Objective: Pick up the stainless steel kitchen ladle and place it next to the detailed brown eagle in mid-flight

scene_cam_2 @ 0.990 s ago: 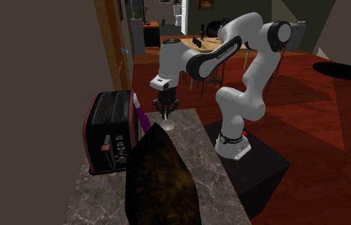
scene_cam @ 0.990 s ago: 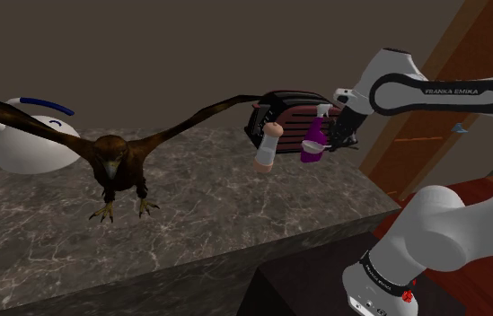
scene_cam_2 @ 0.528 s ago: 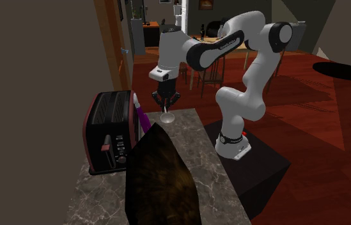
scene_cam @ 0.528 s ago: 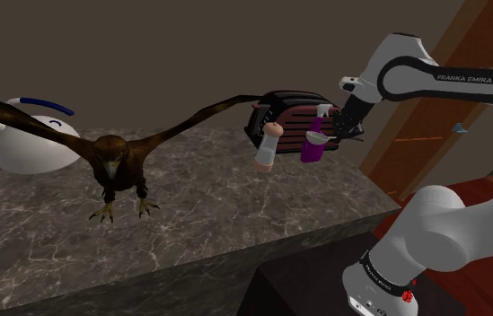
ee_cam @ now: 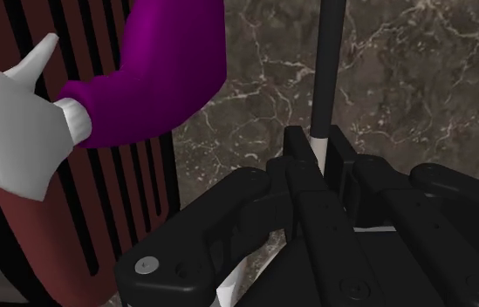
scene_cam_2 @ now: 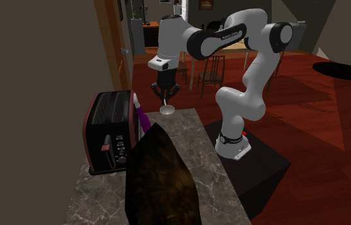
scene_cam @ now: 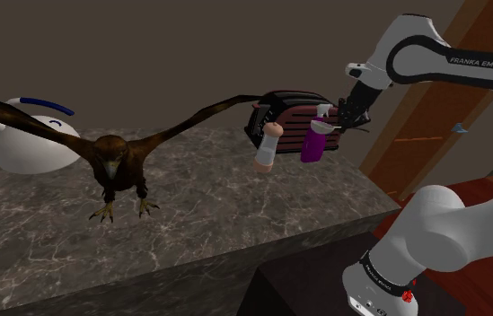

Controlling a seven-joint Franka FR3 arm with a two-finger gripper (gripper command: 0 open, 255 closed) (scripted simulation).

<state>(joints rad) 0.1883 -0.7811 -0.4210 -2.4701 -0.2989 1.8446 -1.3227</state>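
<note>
My gripper (scene_cam_2: 166,94) is shut partway along the ladle's thin handle and holds it above the right end of the marble counter (scene_cam_2: 199,160). The ladle (scene_cam_2: 167,109) is roughly level with its pale bowl out to one side, well above the stone. In the wrist view the fingers (ee_cam: 297,146) clasp the dark handle (ee_cam: 326,70), which runs away from the gripper (ee_cam: 318,145). In the shoulder view the gripper (scene_cam: 350,115) and ladle bowl (scene_cam: 319,131) hang beside the toaster. The brown eagle (scene_cam: 114,169) stands with its wings spread, far toward that view's left.
A dark red toaster (scene_cam: 282,115) stands at the back, with a purple spray bottle (scene_cam: 311,144) and a pale grinder (scene_cam: 267,148) in front of it. A white kettle-like vessel (scene_cam: 33,144) sits behind the eagle's wing. The counter's front edge (scene_cam: 235,260) drops off near the stand.
The arm has risen, lifting the ladle straight up from the counter beside the spray bottle. The eagle, toaster and bottle have not moved.
</note>
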